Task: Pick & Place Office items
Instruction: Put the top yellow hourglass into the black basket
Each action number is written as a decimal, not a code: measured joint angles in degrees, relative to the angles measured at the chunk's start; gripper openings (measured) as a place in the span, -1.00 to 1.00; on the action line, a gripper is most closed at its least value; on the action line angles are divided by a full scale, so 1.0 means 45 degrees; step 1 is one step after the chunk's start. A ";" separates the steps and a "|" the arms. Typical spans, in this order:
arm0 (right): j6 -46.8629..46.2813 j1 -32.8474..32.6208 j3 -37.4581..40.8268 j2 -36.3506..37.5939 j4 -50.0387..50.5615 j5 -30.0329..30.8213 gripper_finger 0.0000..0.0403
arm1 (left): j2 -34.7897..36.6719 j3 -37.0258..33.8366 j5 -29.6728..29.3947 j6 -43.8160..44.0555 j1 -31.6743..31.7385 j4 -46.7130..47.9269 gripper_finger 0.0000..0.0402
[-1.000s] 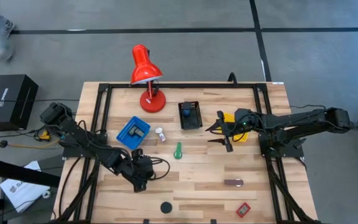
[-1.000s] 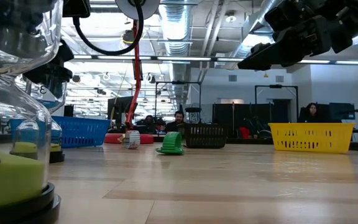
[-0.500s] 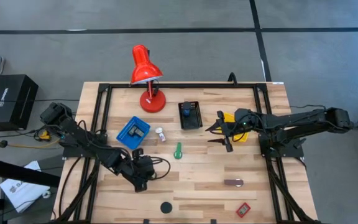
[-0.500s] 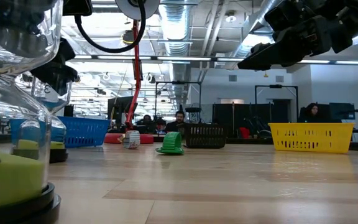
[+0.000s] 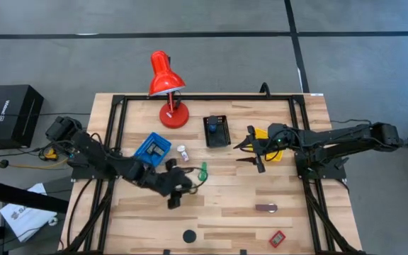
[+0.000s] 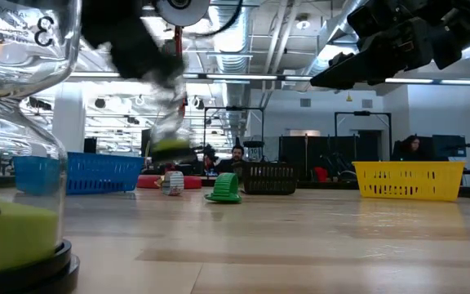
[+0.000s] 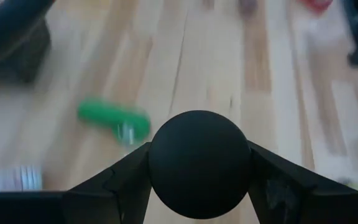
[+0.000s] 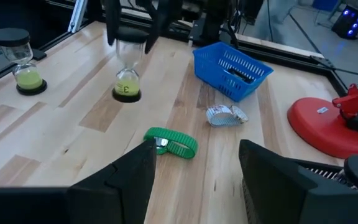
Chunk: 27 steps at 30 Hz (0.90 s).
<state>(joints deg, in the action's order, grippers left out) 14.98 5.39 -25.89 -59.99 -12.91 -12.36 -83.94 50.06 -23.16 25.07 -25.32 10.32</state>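
Note:
My left gripper (image 5: 174, 193) is shut on a small hourglass (image 8: 128, 70) with black round end caps and yellow-green sand. It hangs just above the table's middle left and shows blurred in the low view (image 6: 170, 122). A second hourglass (image 8: 28, 78) stands on its base near the front edge and fills the low view's left (image 6: 15, 163). A green wristwatch (image 5: 203, 171) and a white wristwatch (image 5: 183, 152) lie on the boards. My right gripper (image 5: 250, 150) hovers open and holds nothing, beside the yellow bin (image 5: 271, 134). My left gripper pinches the hourglass at its upper end, with the black round cap (image 7: 199, 163) between the two fingers (image 7: 114, 186). The fingers come slanting down from the table's left. The hourglass hangs below them, clear of the boards and a little tilted.
A blue bin (image 5: 151, 149), a black bin (image 5: 217, 131) and a red lamp (image 5: 168, 85) stand toward the far side. A brown block (image 5: 265, 208) and a red tag (image 5: 278, 239) lie at the near right. Bare boards lie between them.
My left gripper has swung toward the table's right and slightly up, tipping as it went. The hourglass with the "3" on it, which stood on the table at the left, has come up off the boards with it and now hangs tilted nearer the green wristwatch.

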 joint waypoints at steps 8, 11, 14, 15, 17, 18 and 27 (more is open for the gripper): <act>0.0000 0.0001 0.0000 0.0000 0.0000 -0.0003 0.10 | 0.0000 0.0000 0.0040 -0.4227 0.2434 -0.4130 0.02; 0.0130 0.0000 0.0000 0.0000 0.0000 0.0000 0.10 | -0.0075 0.0004 0.0406 -0.4910 0.3531 -0.4788 0.07; 0.0425 0.0000 0.0005 0.0000 -0.0130 0.0000 0.10 | -0.0493 0.0258 0.0909 -0.5215 0.4594 -0.4969 0.09; 0.0431 0.0000 0.0005 0.0000 -0.0259 0.0000 0.10 | -0.0706 0.0431 0.1089 -0.5261 0.4913 -0.5023 0.07; 0.0437 0.0000 0.0005 0.0000 -0.0487 0.0014 0.10 | -0.1131 0.0798 0.1275 -0.5387 0.5471 -0.5069 0.03; 0.0437 0.0000 0.0005 0.0000 -0.0602 0.0052 0.10 | -0.1335 0.1039 0.1359 -0.5477 0.5727 -0.5084 0.02; 0.0466 0.0279 0.0005 0.0000 -0.0625 0.0053 0.10 | -0.3264 0.1866 0.2783 -0.6042 0.7476 -0.5036 0.09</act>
<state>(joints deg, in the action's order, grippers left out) 17.08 6.64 -25.87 -59.99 -15.72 -12.12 -98.63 58.46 -10.63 -2.12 8.32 -12.35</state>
